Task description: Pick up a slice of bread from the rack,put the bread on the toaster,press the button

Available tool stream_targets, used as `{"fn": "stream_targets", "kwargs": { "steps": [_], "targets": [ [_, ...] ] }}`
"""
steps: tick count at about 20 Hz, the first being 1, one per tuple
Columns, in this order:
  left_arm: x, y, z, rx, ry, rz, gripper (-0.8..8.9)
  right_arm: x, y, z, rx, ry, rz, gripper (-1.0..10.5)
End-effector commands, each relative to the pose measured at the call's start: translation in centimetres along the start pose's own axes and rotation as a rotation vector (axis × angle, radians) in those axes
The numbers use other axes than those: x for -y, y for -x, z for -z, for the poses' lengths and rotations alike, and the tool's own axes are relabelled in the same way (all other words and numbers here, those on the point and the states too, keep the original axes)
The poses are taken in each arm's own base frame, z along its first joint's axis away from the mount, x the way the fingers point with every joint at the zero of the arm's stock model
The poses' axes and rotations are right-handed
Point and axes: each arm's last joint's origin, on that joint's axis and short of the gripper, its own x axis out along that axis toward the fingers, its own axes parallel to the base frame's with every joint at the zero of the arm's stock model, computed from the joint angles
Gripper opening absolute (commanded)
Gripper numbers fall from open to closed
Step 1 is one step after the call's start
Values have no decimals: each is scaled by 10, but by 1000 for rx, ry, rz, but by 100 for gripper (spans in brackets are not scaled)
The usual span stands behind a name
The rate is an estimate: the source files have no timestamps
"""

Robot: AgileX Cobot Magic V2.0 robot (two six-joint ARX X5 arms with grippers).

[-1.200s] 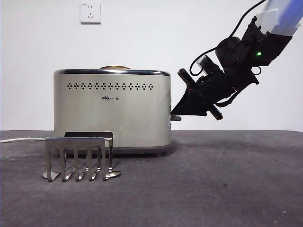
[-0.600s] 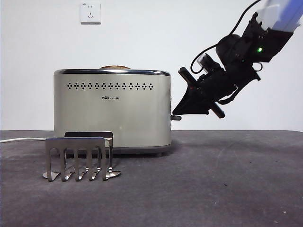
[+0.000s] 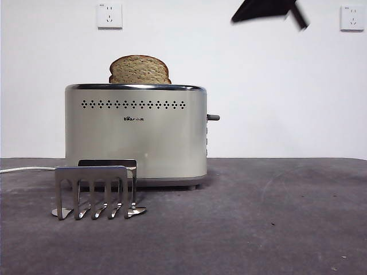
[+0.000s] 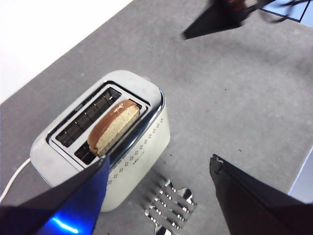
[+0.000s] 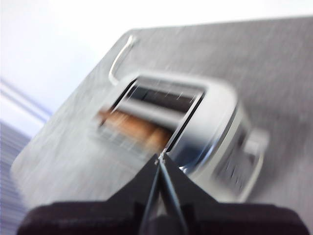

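A dark grey table (image 3: pixel 275 229) ran back to a white wall with two wall sockets (image 3: pixel 109 15); the toaster (image 3: pixel 136 134) stood on it with the rack (image 3: pixel 96 192) just in front.

The slice of bread (image 3: pixel 140 70) stood upright in one toaster slot, its rounded top above the chrome rim. The right gripper (image 3: pixel 265 10) hung high above, well apart from toaster and bread, its jaws pressed together on nothing. The left gripper (image 4: pixel 161 178) was overhead too, jaws wide apart and empty. The left wrist view showed the second slot vacant beside the bread. The front view showed the side lever (image 3: pixel 213 117) and the white cord (image 3: pixel 28 169). The right wrist view was blurred.
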Motion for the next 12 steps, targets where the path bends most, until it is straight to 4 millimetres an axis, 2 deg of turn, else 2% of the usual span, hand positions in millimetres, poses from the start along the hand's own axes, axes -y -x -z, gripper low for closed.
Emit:
{"fn": "stream_targets", "kwargs": {
  "steps": [1,7,12],
  "targets": [
    [1,-1,2,-14,16,12,345,-20,26,10,-66,42,2,-12],
    [2,-1,6,-55,26,29,345,-56,78,34,-198,78,4,-12],
    [5,-1,8,-58,37,109,345,-77,108,53,-270,98,-3,-12]
  ]
}}
